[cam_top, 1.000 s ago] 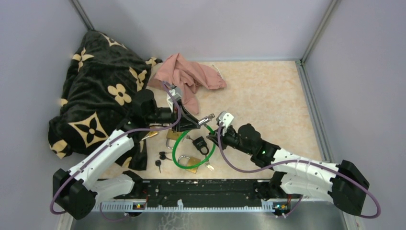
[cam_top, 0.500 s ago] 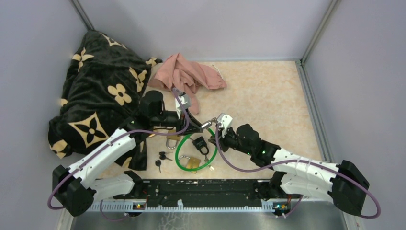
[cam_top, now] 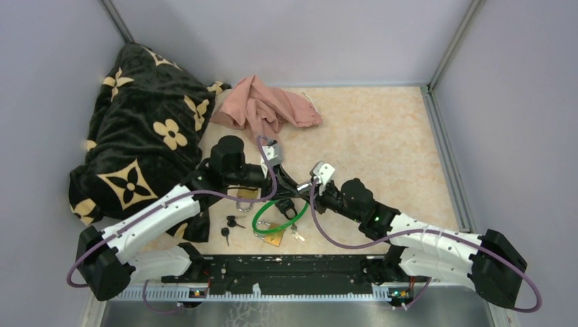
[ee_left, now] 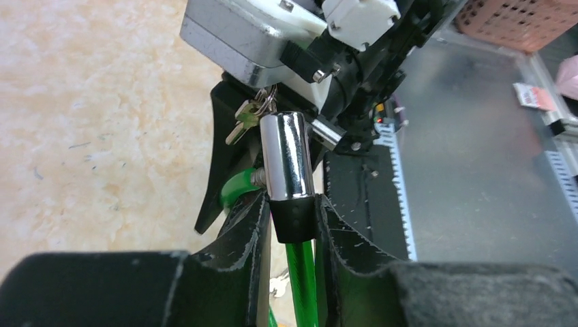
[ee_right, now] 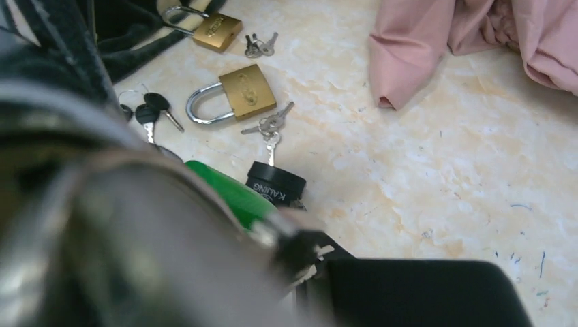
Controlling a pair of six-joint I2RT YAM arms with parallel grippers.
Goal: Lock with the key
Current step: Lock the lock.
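A green cable lock (cam_top: 276, 216) loops over the table's near middle. Its chrome cylinder (ee_left: 286, 153) points away from the camera in the left wrist view. My left gripper (ee_left: 292, 204) is shut on the black collar just below that cylinder, with the green cable running back between the fingers. My right gripper (cam_top: 308, 185) meets the cylinder's far end, shut on the end of the green cable, and a small ring of keys hangs beside the chrome. In the right wrist view the cylinder is a large blur at left, and the keys are only partly visible.
Two brass padlocks (ee_right: 235, 95) (ee_right: 211, 28), loose silver keys (ee_right: 269, 126), black-headed keys (ee_right: 153, 109) and a black lock body (ee_right: 276, 184) lie under the grippers. A pink cloth (cam_top: 269, 109) lies behind them. A black flowered blanket (cam_top: 146, 129) fills the left.
My left arm has swung right and down, carrying the lock cylinder up to the right gripper. The green loop has flattened, its near side drawn back from the near edge. The right arm has barely moved.
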